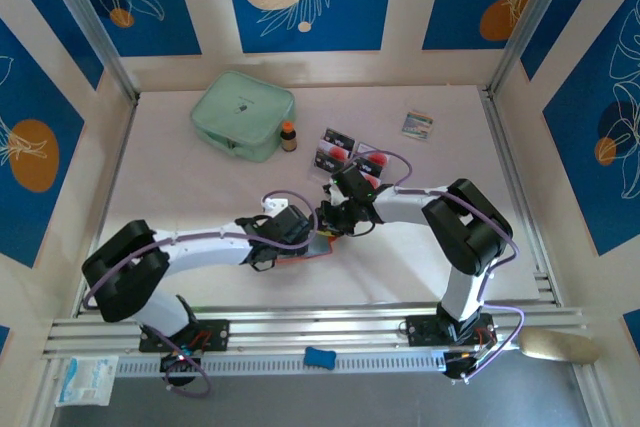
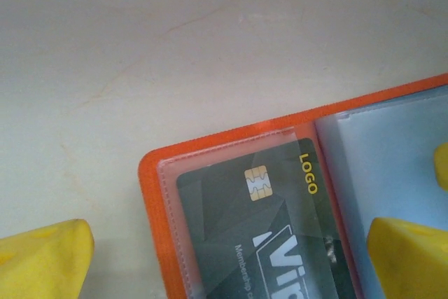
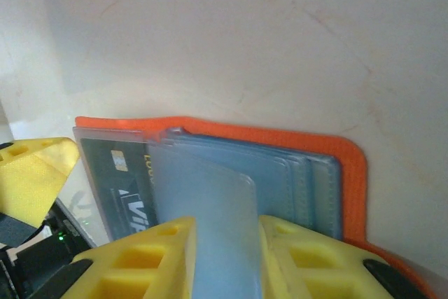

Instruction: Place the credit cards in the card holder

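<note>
While lying open on the table (image 2: pixel 210 40) between both arms, the orange card holder (image 2: pixel 150 194) is carrying a black card (image 2: pixel 266 236) in a clear pocket. The right end effector (image 3: pixel 225 260) is straddling a bluish sleeve (image 3: pixel 210 194), fingers slightly apart; cannot tell if gripping. The left end effector (image 2: pixel 227 264) is hovering at the holder's corner, fingers spread wide. More cards (image 1: pixel 338 139) are lying just beyond.

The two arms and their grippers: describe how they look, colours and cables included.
The left arm and right arm have white tubular links with bulky black joint housings, and thin lilac cables loop along them. The left gripper and right gripper have bright yellow, blocky fingers; the right one's show rectangular recessed pockets.
</note>
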Robot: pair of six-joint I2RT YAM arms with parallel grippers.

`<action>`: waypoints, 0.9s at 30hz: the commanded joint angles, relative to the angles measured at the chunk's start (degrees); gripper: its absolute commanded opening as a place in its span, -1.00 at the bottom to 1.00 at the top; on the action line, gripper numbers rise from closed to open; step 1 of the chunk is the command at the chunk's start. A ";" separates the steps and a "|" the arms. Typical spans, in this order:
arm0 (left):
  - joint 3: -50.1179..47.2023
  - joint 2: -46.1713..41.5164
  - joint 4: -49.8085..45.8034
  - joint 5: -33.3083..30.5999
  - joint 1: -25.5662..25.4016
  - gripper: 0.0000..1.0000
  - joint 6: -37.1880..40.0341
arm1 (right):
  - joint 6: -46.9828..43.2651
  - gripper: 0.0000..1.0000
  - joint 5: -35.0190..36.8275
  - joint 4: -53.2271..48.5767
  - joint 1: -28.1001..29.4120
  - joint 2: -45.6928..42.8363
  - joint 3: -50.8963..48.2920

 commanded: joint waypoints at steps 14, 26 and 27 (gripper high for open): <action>-4.69 -13.18 -4.97 -5.90 0.55 1.00 -1.30 | 2.13 -0.04 -2.55 -2.78 1.85 -5.00 1.38; -10.10 -27.25 -9.20 -8.41 3.59 1.00 -2.86 | 3.97 0.00 -0.79 -4.56 7.55 -0.22 8.38; -10.42 -28.05 -9.61 -8.50 3.77 1.00 -2.99 | 4.38 0.00 -0.70 -4.17 8.03 0.83 8.89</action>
